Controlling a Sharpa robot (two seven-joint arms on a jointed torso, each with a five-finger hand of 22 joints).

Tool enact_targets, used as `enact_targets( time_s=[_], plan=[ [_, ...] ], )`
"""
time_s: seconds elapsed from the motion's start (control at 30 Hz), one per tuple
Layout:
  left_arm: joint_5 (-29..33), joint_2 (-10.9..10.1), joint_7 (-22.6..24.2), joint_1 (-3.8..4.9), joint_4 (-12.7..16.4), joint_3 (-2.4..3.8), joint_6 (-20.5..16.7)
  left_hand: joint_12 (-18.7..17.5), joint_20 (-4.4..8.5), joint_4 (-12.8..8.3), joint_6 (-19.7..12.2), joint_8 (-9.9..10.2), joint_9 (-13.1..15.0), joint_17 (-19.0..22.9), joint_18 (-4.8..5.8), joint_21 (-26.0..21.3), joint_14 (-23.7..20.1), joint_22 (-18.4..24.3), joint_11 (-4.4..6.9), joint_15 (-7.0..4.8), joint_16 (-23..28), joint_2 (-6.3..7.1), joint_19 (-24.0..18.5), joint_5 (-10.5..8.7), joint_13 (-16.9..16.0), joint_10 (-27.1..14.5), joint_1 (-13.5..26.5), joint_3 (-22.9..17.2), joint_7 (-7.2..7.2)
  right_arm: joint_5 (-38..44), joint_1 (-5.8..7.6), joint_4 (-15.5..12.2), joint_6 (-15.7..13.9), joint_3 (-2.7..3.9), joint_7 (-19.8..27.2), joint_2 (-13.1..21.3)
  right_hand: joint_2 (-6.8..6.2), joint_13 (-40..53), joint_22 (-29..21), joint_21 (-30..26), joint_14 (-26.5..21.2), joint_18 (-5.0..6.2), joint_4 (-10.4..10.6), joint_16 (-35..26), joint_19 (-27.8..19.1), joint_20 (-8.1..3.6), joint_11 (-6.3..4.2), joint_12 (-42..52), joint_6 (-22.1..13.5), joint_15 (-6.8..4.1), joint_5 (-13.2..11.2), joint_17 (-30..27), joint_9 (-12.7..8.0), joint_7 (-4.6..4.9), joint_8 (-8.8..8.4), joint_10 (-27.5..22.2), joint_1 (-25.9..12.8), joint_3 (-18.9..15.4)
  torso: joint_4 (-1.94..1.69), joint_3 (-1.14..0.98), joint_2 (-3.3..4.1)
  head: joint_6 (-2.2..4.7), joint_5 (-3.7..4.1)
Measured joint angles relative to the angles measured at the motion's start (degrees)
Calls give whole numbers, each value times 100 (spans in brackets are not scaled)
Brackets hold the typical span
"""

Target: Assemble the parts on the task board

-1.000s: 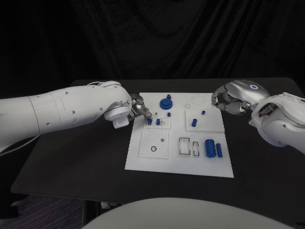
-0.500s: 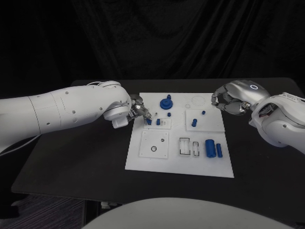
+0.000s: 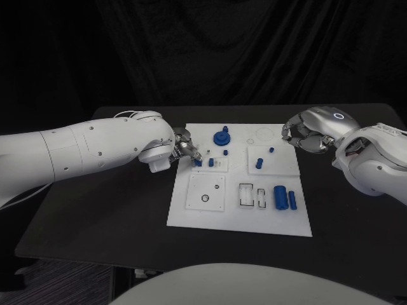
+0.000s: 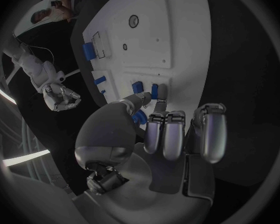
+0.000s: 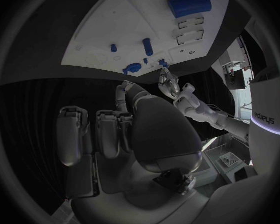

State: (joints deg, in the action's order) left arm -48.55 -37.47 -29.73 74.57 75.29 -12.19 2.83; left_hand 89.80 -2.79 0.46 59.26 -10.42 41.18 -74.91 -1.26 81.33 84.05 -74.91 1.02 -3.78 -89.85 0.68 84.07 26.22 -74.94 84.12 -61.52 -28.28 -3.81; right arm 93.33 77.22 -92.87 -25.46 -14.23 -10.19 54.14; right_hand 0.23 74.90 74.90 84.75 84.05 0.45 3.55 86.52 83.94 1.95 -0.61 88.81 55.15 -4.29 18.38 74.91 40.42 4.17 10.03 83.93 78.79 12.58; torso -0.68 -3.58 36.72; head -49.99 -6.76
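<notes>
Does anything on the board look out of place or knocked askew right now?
Nothing stands out. The task board lies flat on the table, the blue parts sit on it in order, the left hand works at its edge, and the right hand hovers beside it.

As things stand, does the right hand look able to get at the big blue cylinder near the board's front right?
Probably yes: the right hand hovers empty by the board's far right edge, and nothing lies between it and the big blue cylinder.

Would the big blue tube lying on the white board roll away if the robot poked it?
Probably, if poked from the side. The big blue cylinder looks round and lies on its side on the flat task board, so it could roll. It looks stiff, not floppy, and probably light.
</notes>
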Motion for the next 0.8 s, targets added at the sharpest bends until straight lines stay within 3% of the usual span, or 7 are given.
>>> enact_targets(
  time_s=[0.8],
  plan=[
    [-157,25,98,-56,-51,10,-115,0,0,-12,25,-23,21,0,0,0,0,0,0,0,0,-29,0,12,0,0,17,-46,2,0,-4,3,38,0,0,-8,0,0,0,0,0,0,0,0,0,0,0,0,0,0,0,0,-2,0,0,0,0,0,5,6,-4,0,-2]
  ],
)
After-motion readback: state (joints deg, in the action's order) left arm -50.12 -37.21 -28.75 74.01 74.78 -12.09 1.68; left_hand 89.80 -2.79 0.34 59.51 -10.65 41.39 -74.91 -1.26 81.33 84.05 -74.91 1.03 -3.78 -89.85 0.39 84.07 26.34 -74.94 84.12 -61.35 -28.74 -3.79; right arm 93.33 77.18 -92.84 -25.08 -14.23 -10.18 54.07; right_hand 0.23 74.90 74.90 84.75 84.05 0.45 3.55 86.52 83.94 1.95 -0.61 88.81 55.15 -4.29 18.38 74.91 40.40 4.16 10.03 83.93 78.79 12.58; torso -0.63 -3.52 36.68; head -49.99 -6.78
